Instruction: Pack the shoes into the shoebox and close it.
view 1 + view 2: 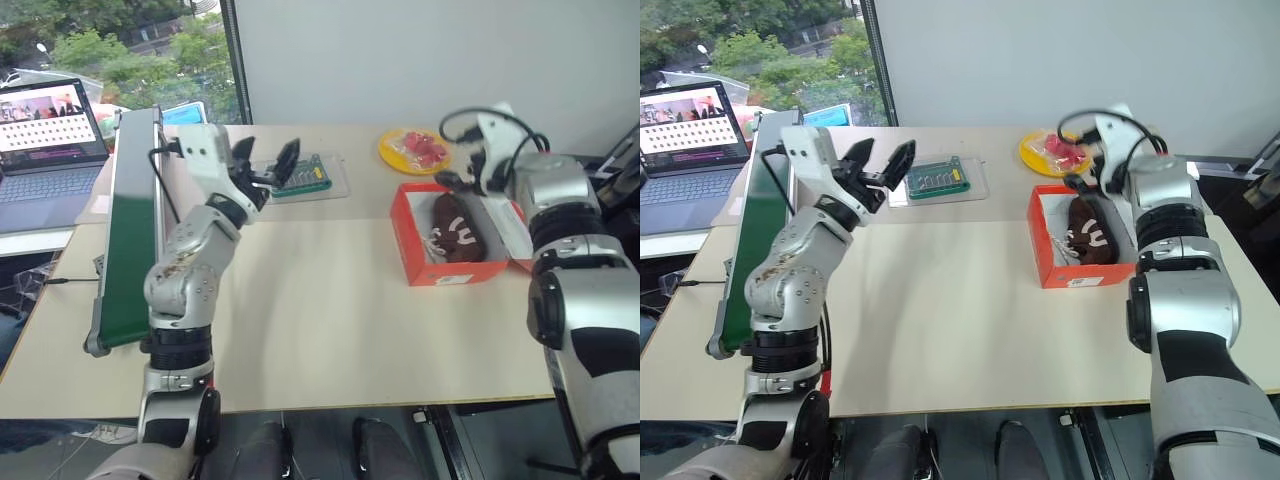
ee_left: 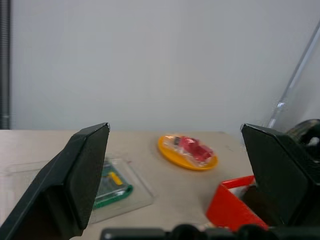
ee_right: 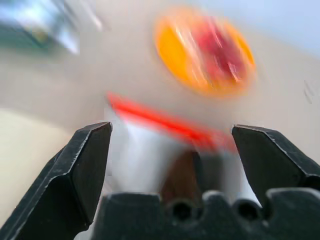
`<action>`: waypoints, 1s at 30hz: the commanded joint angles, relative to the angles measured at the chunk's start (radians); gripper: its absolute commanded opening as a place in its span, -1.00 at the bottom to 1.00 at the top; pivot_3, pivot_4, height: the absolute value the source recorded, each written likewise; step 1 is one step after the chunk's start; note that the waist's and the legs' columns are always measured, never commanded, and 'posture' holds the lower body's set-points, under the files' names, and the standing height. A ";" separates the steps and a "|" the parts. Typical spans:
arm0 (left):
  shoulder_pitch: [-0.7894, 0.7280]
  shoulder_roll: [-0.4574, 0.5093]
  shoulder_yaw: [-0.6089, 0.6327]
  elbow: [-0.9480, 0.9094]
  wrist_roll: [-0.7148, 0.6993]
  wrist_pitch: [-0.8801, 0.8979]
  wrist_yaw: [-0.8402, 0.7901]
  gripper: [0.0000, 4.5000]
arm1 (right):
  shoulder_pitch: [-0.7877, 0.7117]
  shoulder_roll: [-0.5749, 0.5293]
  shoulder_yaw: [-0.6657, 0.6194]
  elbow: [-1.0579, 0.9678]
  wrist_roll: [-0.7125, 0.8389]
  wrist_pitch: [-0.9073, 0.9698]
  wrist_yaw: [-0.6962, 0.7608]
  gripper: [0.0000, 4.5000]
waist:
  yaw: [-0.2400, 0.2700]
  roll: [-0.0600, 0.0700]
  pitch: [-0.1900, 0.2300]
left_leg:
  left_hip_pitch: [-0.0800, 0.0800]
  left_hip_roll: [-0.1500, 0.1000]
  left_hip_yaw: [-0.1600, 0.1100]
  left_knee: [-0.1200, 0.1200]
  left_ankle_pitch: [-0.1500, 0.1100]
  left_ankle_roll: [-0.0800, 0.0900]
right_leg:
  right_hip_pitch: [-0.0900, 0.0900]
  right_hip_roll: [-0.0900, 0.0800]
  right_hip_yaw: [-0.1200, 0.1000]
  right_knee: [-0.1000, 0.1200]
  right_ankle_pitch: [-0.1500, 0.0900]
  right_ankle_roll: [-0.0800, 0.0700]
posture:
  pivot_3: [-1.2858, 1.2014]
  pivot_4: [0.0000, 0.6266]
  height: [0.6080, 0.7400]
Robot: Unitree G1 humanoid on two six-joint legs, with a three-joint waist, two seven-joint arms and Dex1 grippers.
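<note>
The left gripper [image 1: 883, 162] is seen raised above the table [image 1: 960, 310], near the clear tray [image 1: 975, 178] with the green board [image 1: 938, 180]. Its two black fingers [image 2: 75, 180] are spread wide apart, and nothing is held or touched between them. Through the gap between them, in the left wrist view, the tray, the yellow plate [image 2: 187, 156] with red pieces on it, and one orange-red corner of the shoebox [image 2: 232, 207] can be seen.

The right gripper [image 1: 447, 165] is held just above the far end of the shoebox [image 1: 410, 235]. Its fingers [image 3: 82, 170] are also spread wide (the gap is well seen in the right wrist view), and no object is pinched by them. Whether a fingertip touches the box rim cannot be told from the head views.

The shoebox is placed on the right part of the table, just in front of the yellow plate [image 1: 395, 152]. It stands open, with its white lid [image 1: 510, 232] folded out to the right side. Dark brown shoes [image 1: 455, 228] with white marks are lying inside it; how many of them are in the box cannot be told for sure.

A long green panel [image 1: 125, 235] is standing on the left edge of the table, and a laptop [image 1: 45, 150] is seen beyond it.
</note>
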 commanded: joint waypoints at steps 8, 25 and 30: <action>0.095 0.165 0.135 -0.176 0.003 0.134 0.068 1.00 | 0.317 0.113 0.001 -0.776 0.394 0.238 0.267 0.99 | 0.018 0.000 0.000 | 0.001 0.000 -0.003 0.002 -0.002 0.002 | 0.003 -0.003 -0.004 0.002 0.000 0.000 | 0.03 -0.52 1.00; 0.506 0.131 0.173 -0.393 0.118 0.181 0.170 1.00 | 0.575 0.221 0.137 -0.833 0.332 0.107 0.192 0.99 | 0.014 -0.001 -0.001 | 0.005 -0.001 -0.003 0.001 -0.003 0.005 | 0.004 -0.002 -0.003 0.005 0.000 -0.003 | 0.03 -0.52 1.00; 0.489 0.075 0.141 -0.366 0.146 0.162 0.195 1.00 | 0.585 0.238 0.154 -0.804 0.315 0.100 0.172 0.99 | 0.011 -0.002 -0.001 | 0.007 0.000 -0.003 0.001 -0.003 0.005 | 0.005 -0.001 -0.003 0.005 0.000 -0.004 | 0.03 -0.52 1.00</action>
